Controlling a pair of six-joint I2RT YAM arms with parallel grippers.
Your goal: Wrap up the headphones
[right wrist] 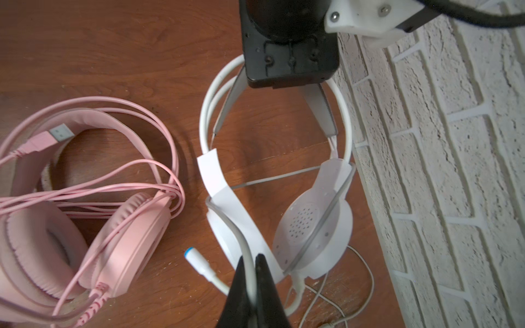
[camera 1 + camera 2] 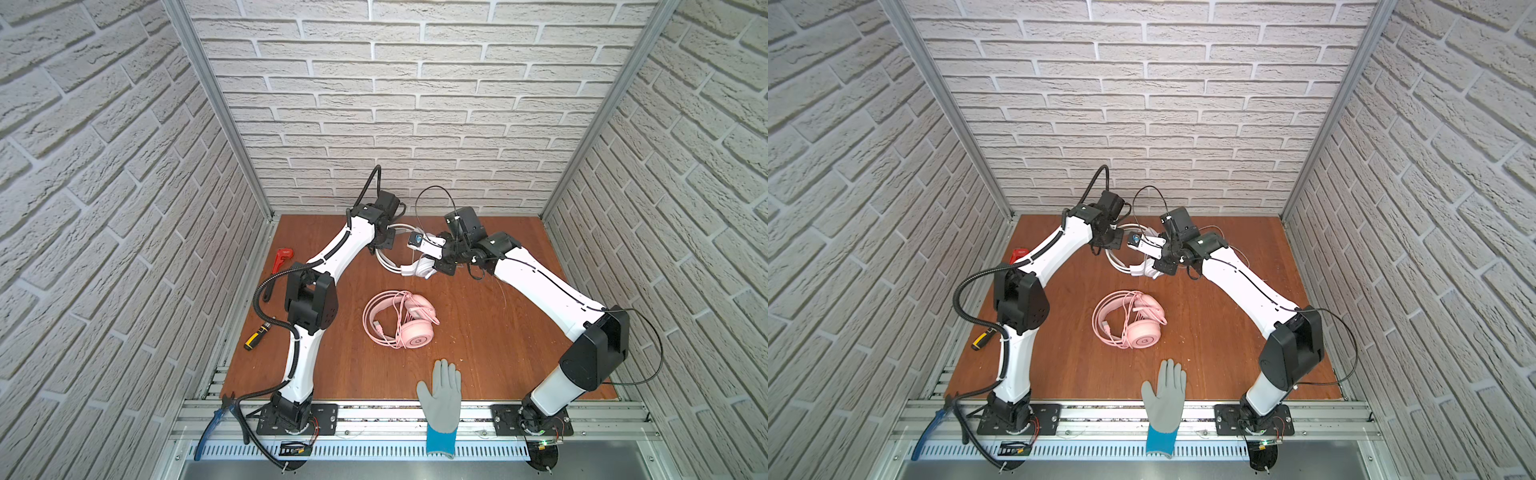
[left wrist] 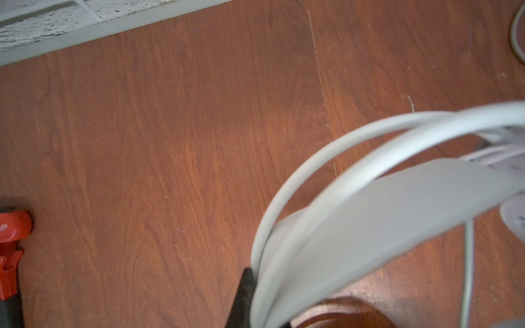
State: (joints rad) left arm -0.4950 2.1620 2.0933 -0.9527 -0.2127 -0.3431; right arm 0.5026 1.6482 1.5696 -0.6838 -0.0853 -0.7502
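The right pincer [image 1: 251, 272] is pinched narrow on the white cable [image 1: 246, 255], which runs round the earcups of the white headset [image 1: 298, 227]. The left pincer [image 2: 383, 245] is clamped on that headset's headband. In both top views the white headset sits in the upper middle of the frame, between the two pincers. Below it, mid-frame, the pink headset [image 2: 417, 332] lies on the tabletop [image 2: 498, 332] with its cable looped around it. A grey glove [image 2: 444, 395] lies at the tabletop's lower edge.
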